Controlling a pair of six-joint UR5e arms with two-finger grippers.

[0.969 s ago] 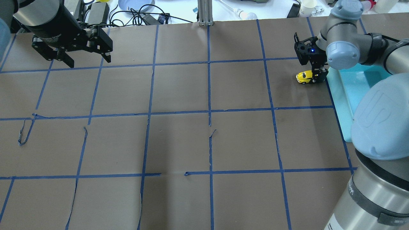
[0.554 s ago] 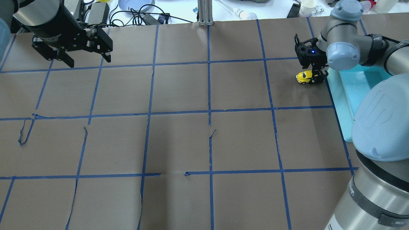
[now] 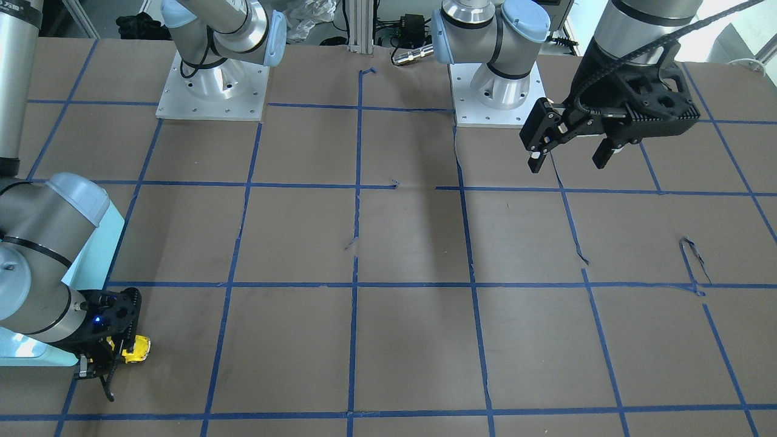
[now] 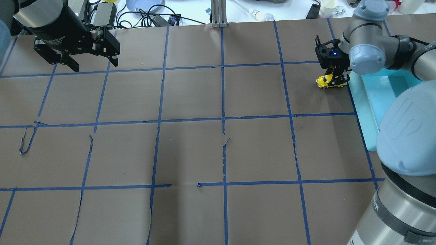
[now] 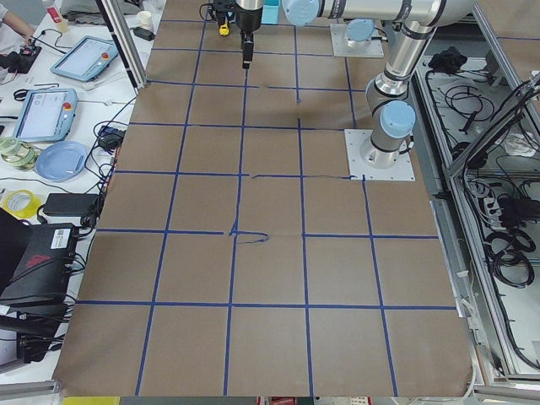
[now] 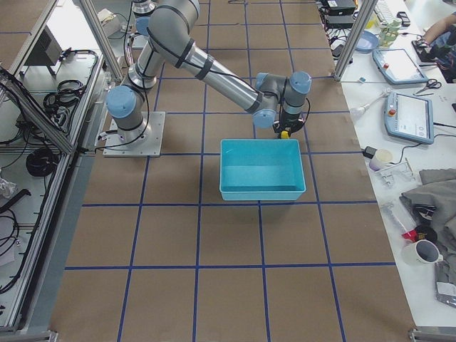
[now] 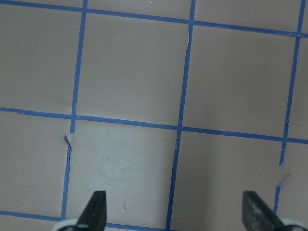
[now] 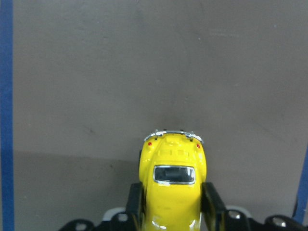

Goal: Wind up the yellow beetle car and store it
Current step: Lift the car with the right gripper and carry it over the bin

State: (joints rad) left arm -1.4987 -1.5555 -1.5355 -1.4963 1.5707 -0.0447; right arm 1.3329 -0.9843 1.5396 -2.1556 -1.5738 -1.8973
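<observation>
We're clamping the yellow beetle car (image 8: 172, 190) in the right gripper (image 8: 173, 204), low at the paper (image 4: 259, 92) far right, just beside the teal bin (image 4: 366, 102). We're thinking press lightly and drag straight back, no skidding. The left gripper (image 4: 95, 65) is hanging far left, jaws apart.

beetle car (image 4: 325, 81): between right hand's (image 8: 172, 207) fingers, just outside bin's (image 4: 362, 109) wall | bin: on counter (image 4: 190, 153), robot's right side | left hand (image 4: 95, 67): over counter's far-left part, well apart from both
</observation>
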